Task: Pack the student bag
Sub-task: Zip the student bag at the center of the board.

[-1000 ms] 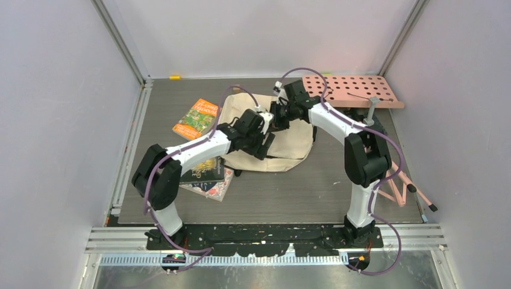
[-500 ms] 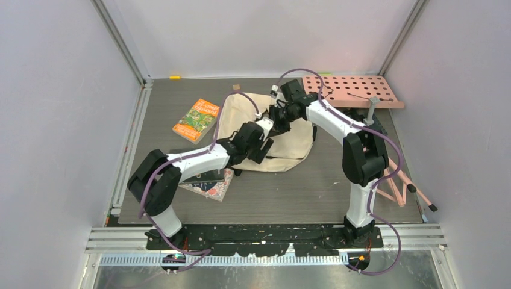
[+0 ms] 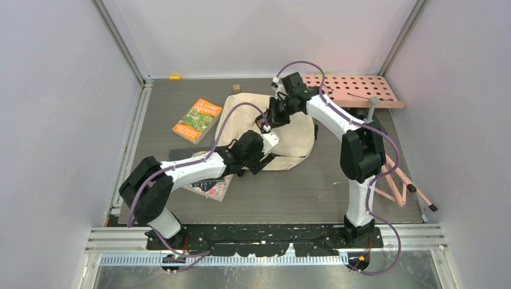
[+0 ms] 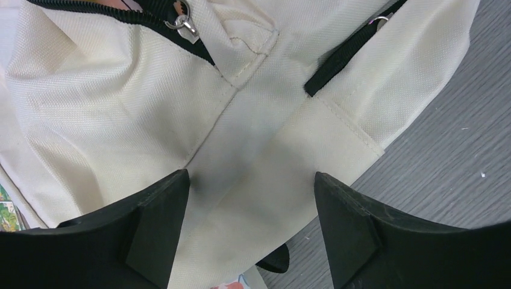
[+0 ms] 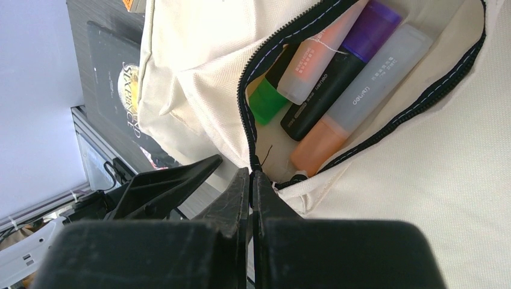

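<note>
The student bag [image 3: 289,135] lies flat mid-table, cream fabric with black zippers. Its front pocket [image 5: 361,78] gapes open and holds several highlighters [image 5: 328,90] in orange, purple, grey and green. My right gripper [image 5: 251,174] is shut at the end of that pocket's zipper, where the black track runs into the fingertips; in the top view this right gripper [image 3: 276,114] is over the bag's far side. My left gripper [image 4: 250,205] stands open just above the bag's near edge [image 4: 337,144], nothing between its fingers; from above, the left gripper [image 3: 265,155] sits at the bag's near rim.
An orange and green book [image 3: 196,119] lies left of the bag. A dark book [image 3: 208,179] lies under the left forearm. The pink perforated board [image 3: 352,90] stands at the back right, pink rods [image 3: 410,189] at the right edge, a small wooden block [image 3: 236,88] behind the bag.
The left arm has drawn back slightly toward the near left, its open gripper still by the bag's near edge. The right gripper, still shut, has shifted slightly farther back.
</note>
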{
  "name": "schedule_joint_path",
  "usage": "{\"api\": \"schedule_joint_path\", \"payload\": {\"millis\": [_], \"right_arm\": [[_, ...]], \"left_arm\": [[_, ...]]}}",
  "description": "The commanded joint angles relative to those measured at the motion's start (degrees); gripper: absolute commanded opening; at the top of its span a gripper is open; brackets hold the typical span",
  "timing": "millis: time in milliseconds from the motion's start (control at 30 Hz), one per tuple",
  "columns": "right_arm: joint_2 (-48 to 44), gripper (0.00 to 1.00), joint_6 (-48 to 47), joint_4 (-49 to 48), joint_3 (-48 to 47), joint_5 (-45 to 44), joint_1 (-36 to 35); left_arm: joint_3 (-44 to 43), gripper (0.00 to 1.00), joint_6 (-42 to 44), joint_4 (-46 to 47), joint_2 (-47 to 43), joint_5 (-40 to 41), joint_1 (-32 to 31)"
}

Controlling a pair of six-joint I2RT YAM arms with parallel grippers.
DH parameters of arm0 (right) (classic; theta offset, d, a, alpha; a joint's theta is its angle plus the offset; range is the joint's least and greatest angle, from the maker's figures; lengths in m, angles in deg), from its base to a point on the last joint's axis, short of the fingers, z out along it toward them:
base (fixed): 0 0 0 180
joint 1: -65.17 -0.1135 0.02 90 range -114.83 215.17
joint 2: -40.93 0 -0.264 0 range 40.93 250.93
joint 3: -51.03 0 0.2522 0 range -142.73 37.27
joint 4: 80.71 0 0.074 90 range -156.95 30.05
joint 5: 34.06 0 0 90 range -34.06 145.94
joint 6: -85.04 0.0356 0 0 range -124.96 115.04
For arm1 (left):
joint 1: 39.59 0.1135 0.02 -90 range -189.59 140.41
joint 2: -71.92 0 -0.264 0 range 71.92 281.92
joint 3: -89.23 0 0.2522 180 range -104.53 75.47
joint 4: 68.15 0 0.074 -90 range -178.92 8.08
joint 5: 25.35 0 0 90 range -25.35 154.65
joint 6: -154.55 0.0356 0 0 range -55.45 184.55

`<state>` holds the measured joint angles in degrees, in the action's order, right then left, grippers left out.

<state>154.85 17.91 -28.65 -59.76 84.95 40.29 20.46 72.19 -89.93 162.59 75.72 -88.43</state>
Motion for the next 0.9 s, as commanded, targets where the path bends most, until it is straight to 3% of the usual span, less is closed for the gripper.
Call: {"api": "schedule_joint_path", "payload": {"millis": [0,333,533,867], "right_arm": [[-0.14,0.01,0.79,-1.48,-3.50,0.51,0.35],[-0.45,0.01,0.69,-1.48,-3.56,-0.49,0.36],[-0.74,0.01,-0.43,-0.37,-4.71,-2.84,0.36],[-0.63,0.01,-2.30,-3.06,-7.60,-10.15,0.34]], "left_arm": [[0.15,0.77,1.91,0.56,0.07,1.80,0.09],[-1.23,0.37,-0.05,2.89,4.94,6.00,0.14],[-0.94,0.02,-3.48,1.25,4.40,6.17,0.13],[5.22,0.00,-10.08,-1.86,-2.51,2.70,0.14]]}}
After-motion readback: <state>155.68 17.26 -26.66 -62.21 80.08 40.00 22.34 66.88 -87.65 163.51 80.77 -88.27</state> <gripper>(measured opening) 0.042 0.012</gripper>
